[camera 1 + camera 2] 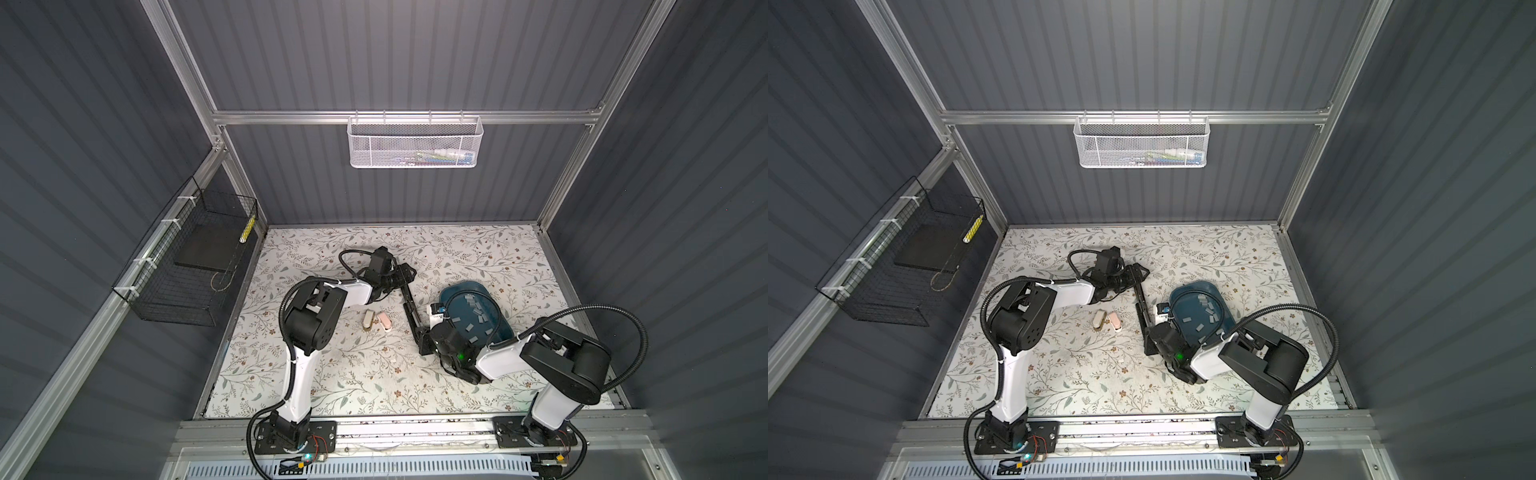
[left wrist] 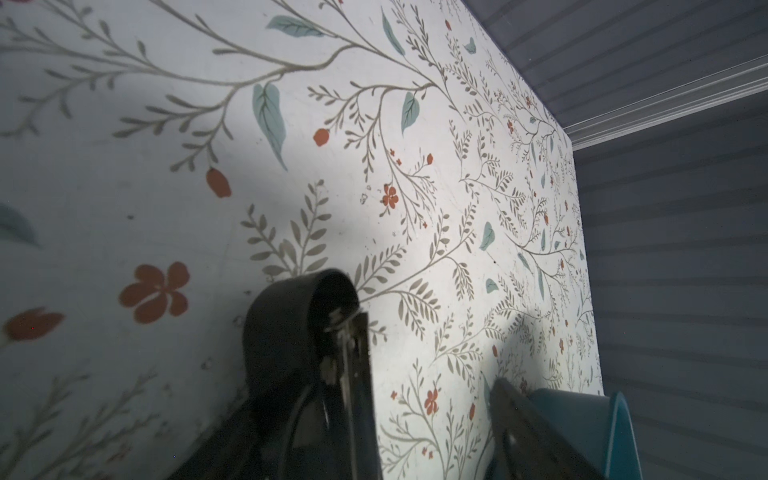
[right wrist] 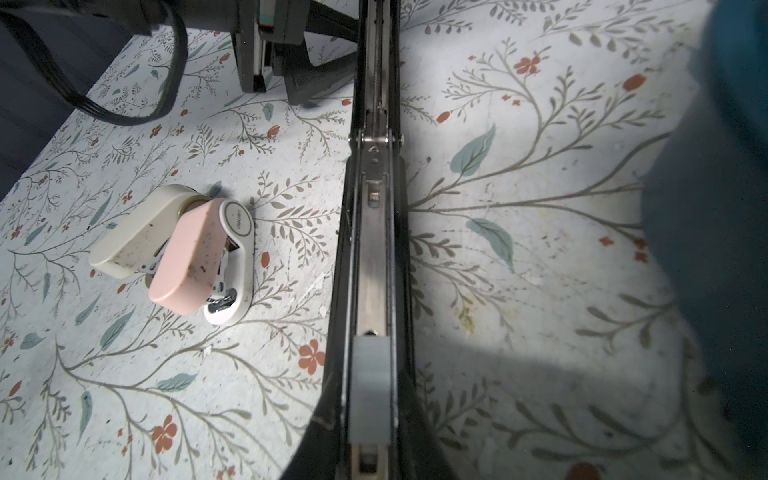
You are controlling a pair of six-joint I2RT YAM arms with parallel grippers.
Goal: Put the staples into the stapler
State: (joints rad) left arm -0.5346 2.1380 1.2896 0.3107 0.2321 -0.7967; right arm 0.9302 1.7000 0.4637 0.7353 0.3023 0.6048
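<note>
A long black stapler (image 1: 409, 305) lies opened flat on the floral table, its metal channel (image 3: 374, 249) facing up. One grey strip of staples (image 3: 370, 386) sits in that channel at the near end. Several more staples (image 1: 471, 311) lie loose in the blue tray (image 1: 503, 328). My right gripper (image 1: 422, 338) is at the stapler's near end and shut on it. My left gripper (image 1: 404, 276) is at the far end. Its jaws stand apart, with the stapler's black rounded cover end (image 2: 299, 328) beside one finger and bare table between it and the other finger (image 2: 523, 424).
A beige small stapler (image 1: 368, 322) and a pink small stapler (image 1: 384, 321) lie touching just left of the black one. The blue tray (image 1: 1223, 322) sits right beside it. A black wire basket (image 1: 187, 266) hangs on the left wall, a white mesh basket (image 1: 415, 143) on the back wall.
</note>
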